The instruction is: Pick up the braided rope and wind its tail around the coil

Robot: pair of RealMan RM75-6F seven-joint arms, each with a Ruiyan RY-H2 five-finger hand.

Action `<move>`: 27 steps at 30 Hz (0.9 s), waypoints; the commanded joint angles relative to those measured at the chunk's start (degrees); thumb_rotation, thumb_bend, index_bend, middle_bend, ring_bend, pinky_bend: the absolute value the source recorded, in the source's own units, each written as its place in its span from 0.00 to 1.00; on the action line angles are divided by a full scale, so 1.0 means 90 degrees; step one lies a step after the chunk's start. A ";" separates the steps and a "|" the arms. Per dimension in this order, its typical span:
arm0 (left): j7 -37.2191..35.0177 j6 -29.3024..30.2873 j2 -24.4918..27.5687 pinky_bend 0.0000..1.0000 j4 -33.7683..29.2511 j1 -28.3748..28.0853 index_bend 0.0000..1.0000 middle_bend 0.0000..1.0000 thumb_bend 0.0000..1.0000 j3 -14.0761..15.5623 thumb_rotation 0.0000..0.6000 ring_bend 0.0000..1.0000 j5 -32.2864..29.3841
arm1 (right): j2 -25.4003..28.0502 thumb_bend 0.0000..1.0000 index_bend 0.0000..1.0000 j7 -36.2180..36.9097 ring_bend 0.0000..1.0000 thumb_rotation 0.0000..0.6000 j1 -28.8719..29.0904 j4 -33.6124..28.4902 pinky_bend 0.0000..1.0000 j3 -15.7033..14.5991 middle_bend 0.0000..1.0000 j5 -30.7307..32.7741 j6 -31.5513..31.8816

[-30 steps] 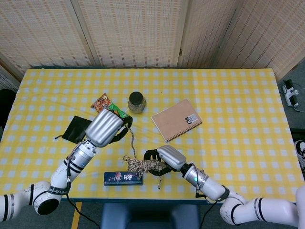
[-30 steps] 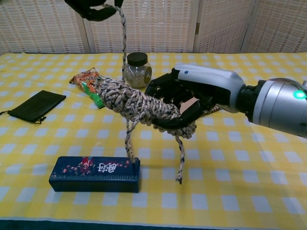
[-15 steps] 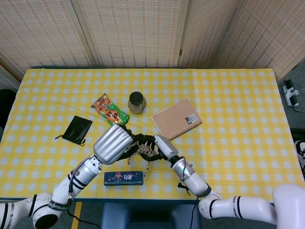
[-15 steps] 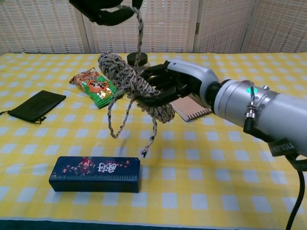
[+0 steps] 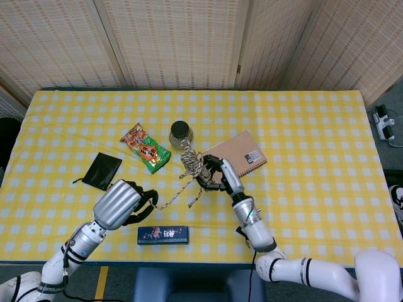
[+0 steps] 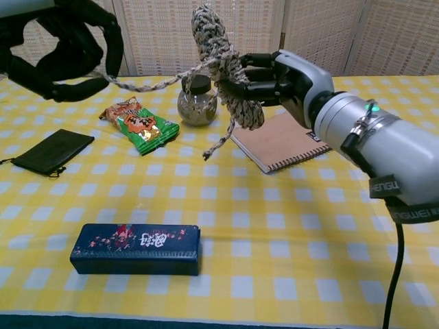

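My right hand (image 6: 285, 74) (image 5: 217, 173) grips the braided rope coil (image 6: 221, 60) (image 5: 192, 163) and holds it upright, high above the table. From the coil's middle the rope's tail (image 6: 154, 84) (image 5: 171, 196) runs in a slight sag to my left hand (image 6: 65, 51) (image 5: 126, 202), which pinches its end at the left. A short loose end (image 6: 223, 142) hangs below the coil.
On the yellow checked table (image 5: 315, 138) lie a dark blue box (image 6: 136, 248) near the front edge, a black pouch (image 6: 51, 151) at left, a snack packet (image 6: 140, 125), a glass jar (image 6: 195, 104) and a spiral notebook (image 6: 281, 140) under my right hand.
My right hand has lifted the coil higher and turned it upright. My left hand has swung down and out to the left, drawing the tail out.
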 commanded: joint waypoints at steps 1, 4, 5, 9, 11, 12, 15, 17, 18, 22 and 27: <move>-0.0326 -0.0046 -0.0046 0.80 0.0383 0.0140 0.64 0.87 0.51 0.0114 1.00 0.82 -0.0176 | 0.0259 0.63 0.82 0.0347 0.69 1.00 -0.0110 -0.0205 0.62 0.0063 0.67 -0.0098 -0.0219; -0.0519 -0.0159 -0.0118 0.80 0.0671 0.0168 0.64 0.87 0.51 0.0106 1.00 0.82 -0.0386 | 0.0449 0.63 0.82 0.0544 0.69 1.00 -0.0179 -0.0348 0.62 0.0072 0.68 -0.0151 -0.0321; -0.0564 -0.0191 -0.0139 0.80 0.0753 0.0175 0.64 0.87 0.51 0.0098 1.00 0.82 -0.0447 | 0.0493 0.63 0.82 0.0590 0.69 1.00 -0.0197 -0.0374 0.62 0.0079 0.68 -0.0160 -0.0336; -0.0761 -0.0338 -0.0215 0.80 0.1074 0.0192 0.64 0.88 0.51 0.0058 1.00 0.82 -0.0700 | 0.0673 0.63 0.83 0.0791 0.70 1.00 -0.0257 -0.0482 0.62 0.0097 0.68 -0.0197 -0.0435; -0.0829 -0.0428 -0.0252 0.80 0.1235 0.0188 0.64 0.87 0.51 0.0032 1.00 0.82 -0.0828 | 0.0767 0.63 0.83 0.0908 0.70 1.00 -0.0284 -0.0532 0.62 0.0094 0.68 -0.0244 -0.0493; -0.0844 -0.0483 -0.0277 0.80 0.1322 0.0184 0.64 0.88 0.51 0.0018 1.00 0.82 -0.0901 | 0.0823 0.63 0.83 0.0978 0.70 1.00 -0.0294 -0.0558 0.62 0.0089 0.68 -0.0276 -0.0536; -0.0855 -0.0623 -0.0329 0.80 0.1484 0.0164 0.64 0.87 0.51 -0.0003 1.00 0.82 -0.1048 | 0.0933 0.63 0.83 0.1108 0.70 1.00 -0.0318 -0.0598 0.62 0.0060 0.68 -0.0386 -0.0595; -0.0833 -0.0742 -0.0366 0.80 0.1590 0.0137 0.64 0.87 0.51 -0.0026 1.00 0.82 -0.1171 | 0.1018 0.63 0.83 0.1239 0.70 1.00 -0.0332 -0.0637 0.62 0.0035 0.68 -0.0492 -0.0647; -0.0810 -0.0795 -0.0384 0.80 0.1634 0.0124 0.64 0.87 0.51 -0.0039 1.00 0.82 -0.1234 | 0.1051 0.63 0.83 0.1305 0.70 1.00 -0.0342 -0.0657 0.62 0.0025 0.68 -0.0538 -0.0660; -0.0706 -0.0998 -0.0478 0.80 0.1821 0.0065 0.64 0.88 0.51 -0.0112 1.00 0.82 -0.1509 | 0.1185 0.63 0.83 0.1559 0.70 1.00 -0.0376 -0.0710 0.62 -0.0042 0.68 -0.0780 -0.0680; -0.0560 -0.1172 -0.0584 0.80 0.2013 0.0010 0.64 0.87 0.51 -0.0183 1.00 0.82 -0.1780 | 0.1344 0.63 0.83 0.1853 0.70 1.00 -0.0425 -0.0761 0.63 -0.0144 0.68 -0.1097 -0.0641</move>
